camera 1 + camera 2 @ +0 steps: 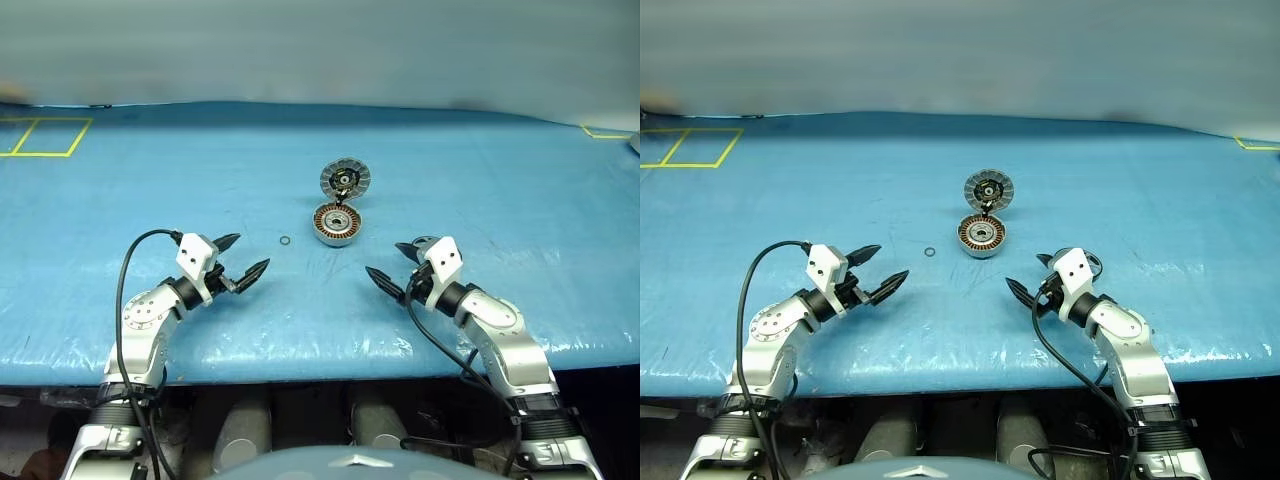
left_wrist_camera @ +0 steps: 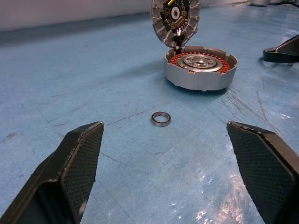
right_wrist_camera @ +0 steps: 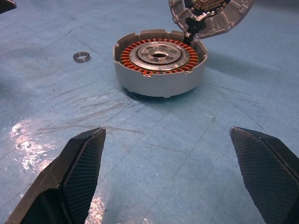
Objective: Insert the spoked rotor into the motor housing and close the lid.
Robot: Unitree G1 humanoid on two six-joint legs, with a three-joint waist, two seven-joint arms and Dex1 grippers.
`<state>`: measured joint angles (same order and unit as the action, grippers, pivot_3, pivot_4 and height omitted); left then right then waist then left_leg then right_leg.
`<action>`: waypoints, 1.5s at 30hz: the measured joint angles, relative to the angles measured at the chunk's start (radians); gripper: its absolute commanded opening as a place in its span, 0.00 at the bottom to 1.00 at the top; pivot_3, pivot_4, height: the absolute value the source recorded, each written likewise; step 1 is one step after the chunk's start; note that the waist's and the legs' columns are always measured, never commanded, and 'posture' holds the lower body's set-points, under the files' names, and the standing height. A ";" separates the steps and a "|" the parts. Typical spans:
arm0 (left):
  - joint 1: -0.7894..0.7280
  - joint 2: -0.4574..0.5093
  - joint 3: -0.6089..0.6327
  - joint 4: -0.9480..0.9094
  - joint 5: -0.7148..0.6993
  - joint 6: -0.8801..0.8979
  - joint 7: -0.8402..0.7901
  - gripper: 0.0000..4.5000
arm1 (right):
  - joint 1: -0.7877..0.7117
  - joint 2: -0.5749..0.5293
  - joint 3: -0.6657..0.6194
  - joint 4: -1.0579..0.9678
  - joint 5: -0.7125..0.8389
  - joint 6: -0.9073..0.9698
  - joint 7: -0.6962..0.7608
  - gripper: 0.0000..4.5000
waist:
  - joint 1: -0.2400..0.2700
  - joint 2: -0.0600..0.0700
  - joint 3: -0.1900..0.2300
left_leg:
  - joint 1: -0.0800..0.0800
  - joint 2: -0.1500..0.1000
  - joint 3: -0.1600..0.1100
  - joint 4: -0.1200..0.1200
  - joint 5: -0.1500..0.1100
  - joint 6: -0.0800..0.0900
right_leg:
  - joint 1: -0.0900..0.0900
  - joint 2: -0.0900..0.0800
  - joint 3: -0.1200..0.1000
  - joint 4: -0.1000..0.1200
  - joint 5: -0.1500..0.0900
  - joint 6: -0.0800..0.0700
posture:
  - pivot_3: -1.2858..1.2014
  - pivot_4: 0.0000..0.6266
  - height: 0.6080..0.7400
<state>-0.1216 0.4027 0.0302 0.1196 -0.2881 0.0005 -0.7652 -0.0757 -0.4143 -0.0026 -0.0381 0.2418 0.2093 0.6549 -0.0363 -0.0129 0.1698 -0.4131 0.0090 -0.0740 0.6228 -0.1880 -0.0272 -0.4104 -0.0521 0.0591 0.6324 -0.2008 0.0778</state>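
Note:
The motor housing is a squat silver cup with copper-orange windings, standing mid-table on the blue cover. Its lid stands up open on the hinge at the far side, inner face with pale segments towards me. The spoked rotor is out of view. My left gripper hovers open to the near left of the housing, nothing between its fingers. Mirroring it on the near right, my right gripper is also open and empty, its fingers aimed at the housing.
A tiny thin metal ring lies on the cover just left of the housing, ahead of the left gripper. Yellow tape squares mark the far left, a yellow corner the far right. The table's front edge runs below both arms.

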 measured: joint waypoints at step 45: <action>0.000 -0.008 -0.002 -0.001 0.002 -0.003 0.003 1.00 | -0.160 -0.143 0.130 0.013 -0.154 0.000 0.074 1.00 | -0.001 0.000 0.000 | 0.000 0.000 0.001 0.001 0.000 0.000 | 0.000 0.000 0.000 0.000 0.000 0.000 | 0.52 0.24 1.00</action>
<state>-0.1214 0.3951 0.0279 0.1189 -0.2860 -0.0021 -0.7625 -0.2353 -0.5577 0.1273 -0.0255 0.0881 0.2093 0.7285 -0.0370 -0.0129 0.1698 -0.4132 0.0089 -0.0732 0.6235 -0.1881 -0.0272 -0.4108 -0.0522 0.0592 0.6323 -0.2007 0.0779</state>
